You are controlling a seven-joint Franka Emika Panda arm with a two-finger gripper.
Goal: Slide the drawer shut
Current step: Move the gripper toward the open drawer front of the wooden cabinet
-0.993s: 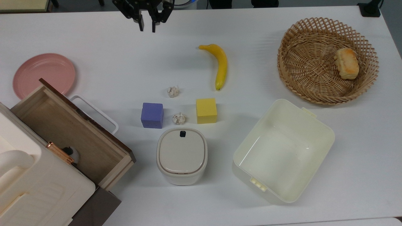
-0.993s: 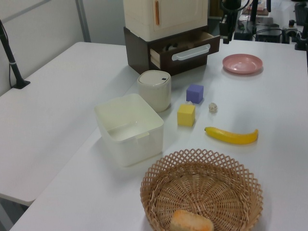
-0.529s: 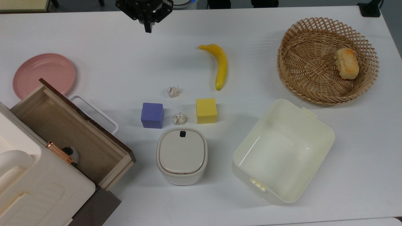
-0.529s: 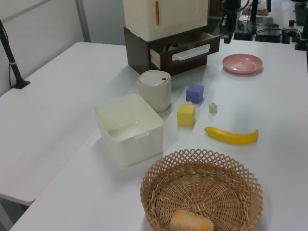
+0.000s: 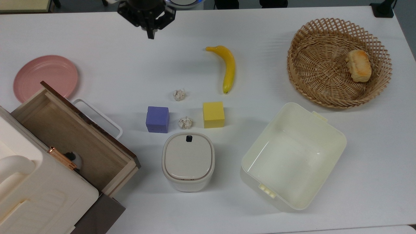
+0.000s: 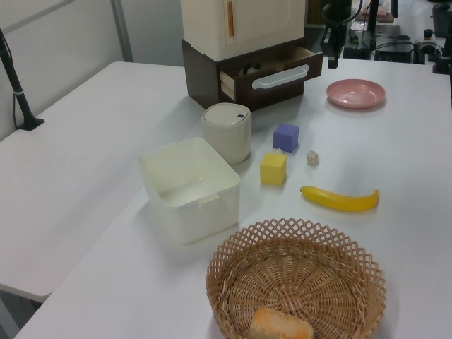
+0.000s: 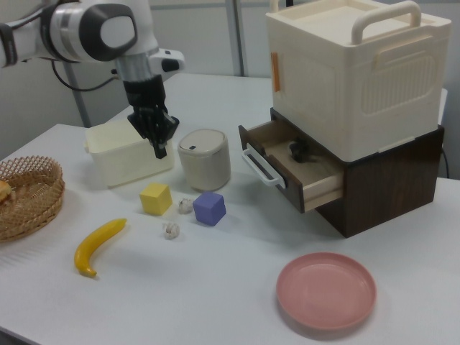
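The drawer (image 5: 70, 143) stands pulled out of the dark brown cabinet (image 5: 35, 198) at the top view's lower left. It is a light-wood box with a dark brown front and a white loop handle (image 5: 97, 115). A small dark object (image 5: 73, 158) lies inside at its back. The drawer (image 6: 272, 74) also shows open in the left view, and the drawer (image 7: 287, 169) in the right view. My gripper (image 5: 150, 34) hangs shut and empty above the table's far edge, well away from the handle. The gripper (image 6: 332, 60) and gripper (image 7: 159, 149) point straight down.
A pink plate (image 5: 45, 76) lies just beyond the drawer. In mid-table are a purple cube (image 5: 157, 119), a yellow cube (image 5: 213, 114), two paper balls (image 5: 179, 95), a banana (image 5: 228, 67) and a lidded white bin (image 5: 188, 161). A cream tub (image 5: 292, 156) and a basket (image 5: 338, 61) with bread sit at the top view's right.
The gripper's fingers, apart a second ago, have come together. The gripper has shifted slightly toward the table's middle in the top view. The drawer has not moved.
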